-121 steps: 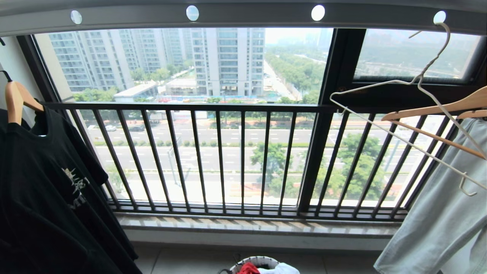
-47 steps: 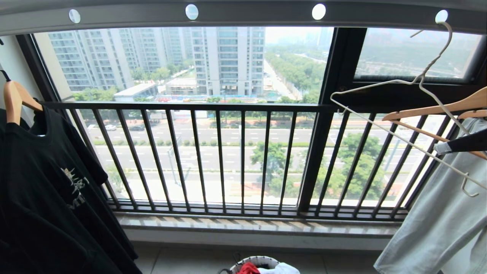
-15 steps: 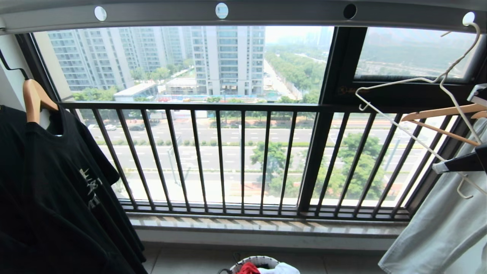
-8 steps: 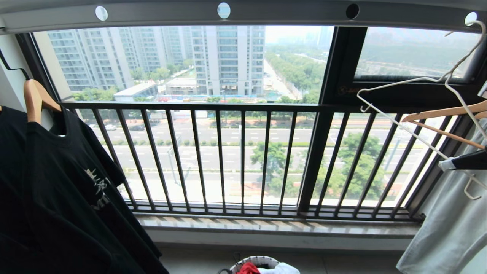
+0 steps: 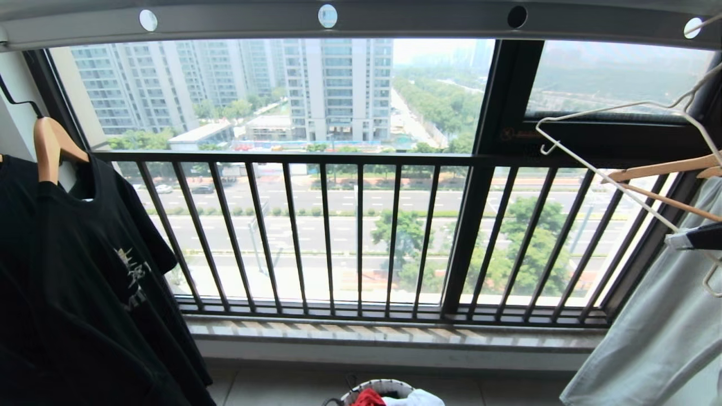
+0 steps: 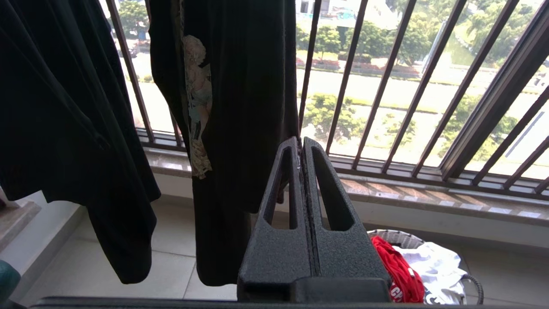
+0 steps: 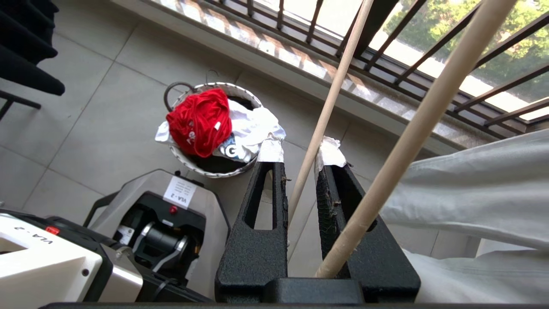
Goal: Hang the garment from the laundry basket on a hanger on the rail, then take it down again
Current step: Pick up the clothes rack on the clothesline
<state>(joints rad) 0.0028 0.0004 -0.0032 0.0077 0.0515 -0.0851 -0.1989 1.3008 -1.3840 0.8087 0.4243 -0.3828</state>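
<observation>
- Between the taped tips of the right gripper (image 7: 298, 154) runs a thin pale rod, with a thicker one crossing just in front of one side; whether the gripper pinches the thin rod cannot be told.
- Beside it in the head view, the right gripper (image 5: 696, 238) sits against the lower wire of the hanger (image 5: 685, 101).
- Touching its other side hangs the pale grey-blue garment (image 7: 472, 180).
- Well below it, the laundry basket (image 7: 214, 174) stands on the floor, the garment (image 7: 197, 122) heaped on top.
- Far above runs the rail (image 5: 395, 22).
- The left gripper (image 6: 301, 143) is pressed together on nothing, near the black T-shirt (image 6: 240, 107).
</observation>
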